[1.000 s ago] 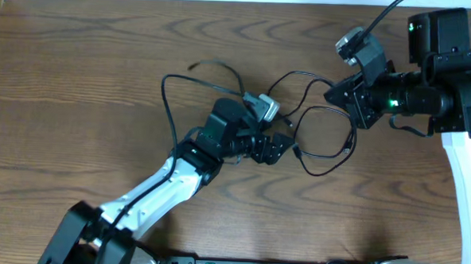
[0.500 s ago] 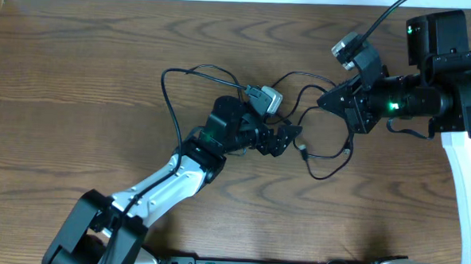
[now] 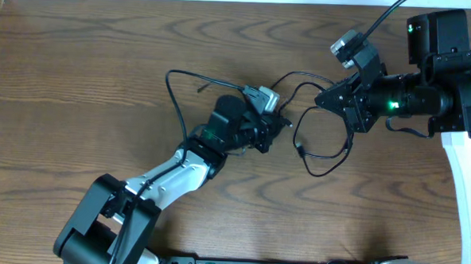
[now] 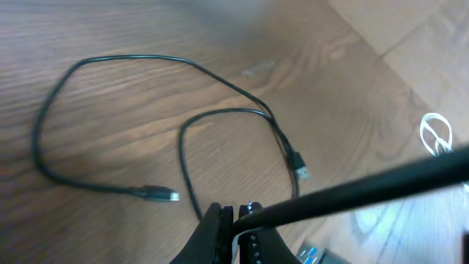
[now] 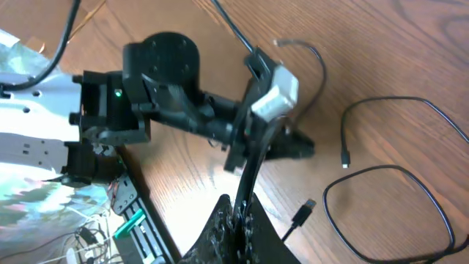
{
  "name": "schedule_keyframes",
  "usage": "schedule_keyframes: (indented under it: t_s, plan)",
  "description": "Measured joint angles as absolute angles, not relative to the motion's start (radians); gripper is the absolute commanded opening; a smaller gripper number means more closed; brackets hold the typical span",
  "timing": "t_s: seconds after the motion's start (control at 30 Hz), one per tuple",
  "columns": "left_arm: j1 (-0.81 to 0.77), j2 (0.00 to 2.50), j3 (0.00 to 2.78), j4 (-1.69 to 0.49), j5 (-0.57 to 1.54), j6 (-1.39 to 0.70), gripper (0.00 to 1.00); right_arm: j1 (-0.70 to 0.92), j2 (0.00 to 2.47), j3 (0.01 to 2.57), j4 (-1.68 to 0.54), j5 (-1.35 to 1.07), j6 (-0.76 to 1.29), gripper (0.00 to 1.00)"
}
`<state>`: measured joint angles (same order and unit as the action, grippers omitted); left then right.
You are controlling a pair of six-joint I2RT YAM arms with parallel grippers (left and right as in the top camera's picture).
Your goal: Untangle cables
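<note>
while the cables [image 4: 132, 56] are lying in loose black loops on the wooden surface [image 3: 78, 77] between the two arms, the left fingers [image 4: 216, 229] are pressing together on a black strand [image 4: 366, 182] that is running taut out of them toward the right. the right fingers [image 5: 223, 227] are likewise clamping tight on a black strand, which is rising out of them toward the left arm's wrist. whether both are gripping the same cord is not showing, and a white cord is appearing clearly at the right edge of the left wrist view. one plug end [image 4: 299, 167] is lying near the left fingers, and a second plug [image 4: 163, 195] is resting further left, both free on the wood.

these cords are looking light, limp and very thin next to the fingers, so they are probably going to drag along rather than resist, and a smooth sheath is likely going to slip through a loose pinch. the plugs are the likeliest parts to be catching at a crossing. taking hold just behind a plug, or right beside a crossing, is seeming wisest, with a slow pull so that no loop is cinching into a knot.
</note>
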<state>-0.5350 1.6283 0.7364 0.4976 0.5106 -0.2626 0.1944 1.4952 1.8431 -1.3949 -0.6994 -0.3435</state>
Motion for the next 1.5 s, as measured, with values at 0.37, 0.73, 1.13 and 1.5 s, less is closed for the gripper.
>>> schedule_keyframes:
  t_s: [0.37,0.73,1.13,1.5]
  plan:
    - [-0.445,1.616,0.736,0.472,0.560,-0.326,0.08,0.156,1.498,1.843,-1.405,-0.630,-0.344,0.01]
    - [-0.439,1.337,0.736,0.393,0.577,-0.362,0.08,0.148,1.498,1.843,-1.429,-0.361,-0.305,0.99]
    - [-0.439,1.193,0.737,0.213,0.543,-0.316,0.08,0.176,1.500,1.843,-1.425,-0.460,-0.390,0.99]
    - [-0.439,1.193,0.737,0.213,0.543,-0.313,0.13,0.270,1.641,1.843,-1.450,-0.570,-0.484,0.78]
